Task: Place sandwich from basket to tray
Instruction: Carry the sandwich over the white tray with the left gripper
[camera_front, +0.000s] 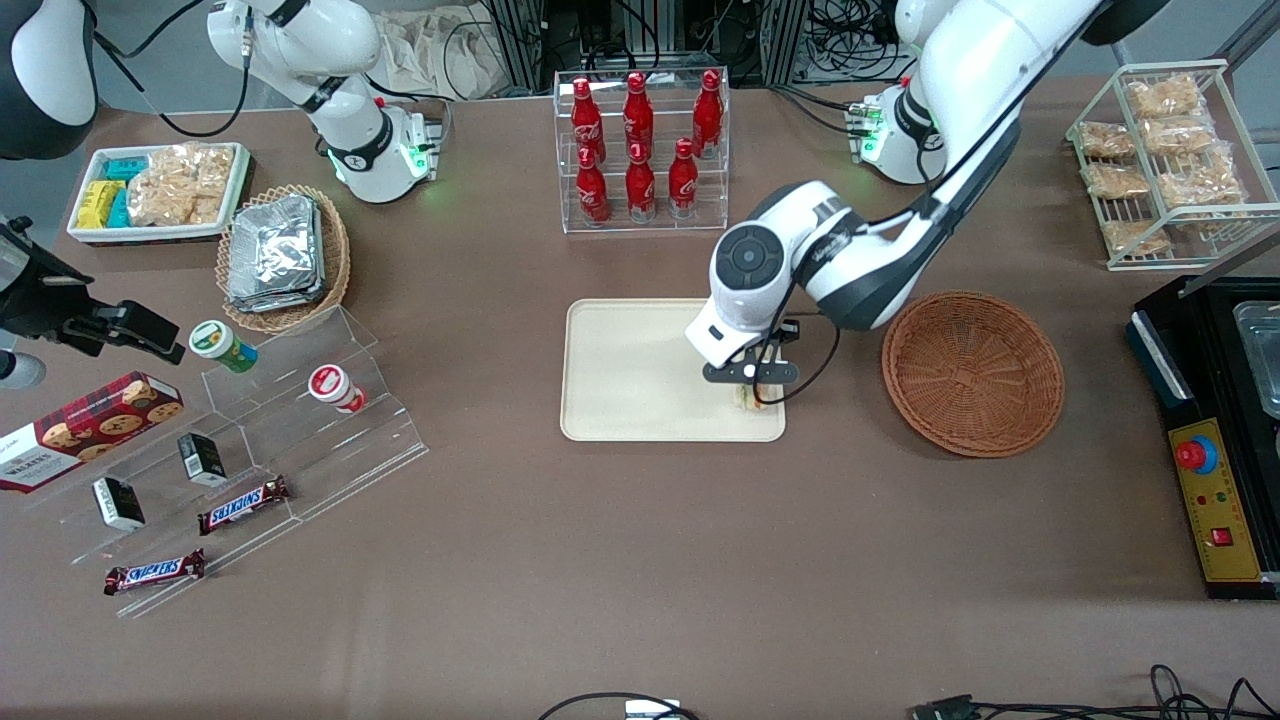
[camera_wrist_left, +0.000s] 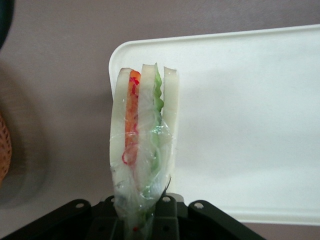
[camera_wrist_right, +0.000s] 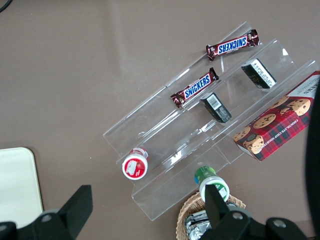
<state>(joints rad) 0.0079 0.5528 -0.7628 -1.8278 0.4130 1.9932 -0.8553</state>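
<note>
While over tray (camera_front: 620, 380), gripper (camera_front: 751, 392) grips sandwich (camera_wrist_left: 142, 145), Snickers (camera_front: 243, 505) nearby

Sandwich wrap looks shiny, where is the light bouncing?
In the left wrist view, pale glints show on the clear film around the triangular white-bread sandwich, held by the black pincer over the cream rectangular tray; in the front view it is mostly hidden.

Front view high over whole table, wrist views close, downward, both catching the tray (camera_front: 620, 370).
</note>
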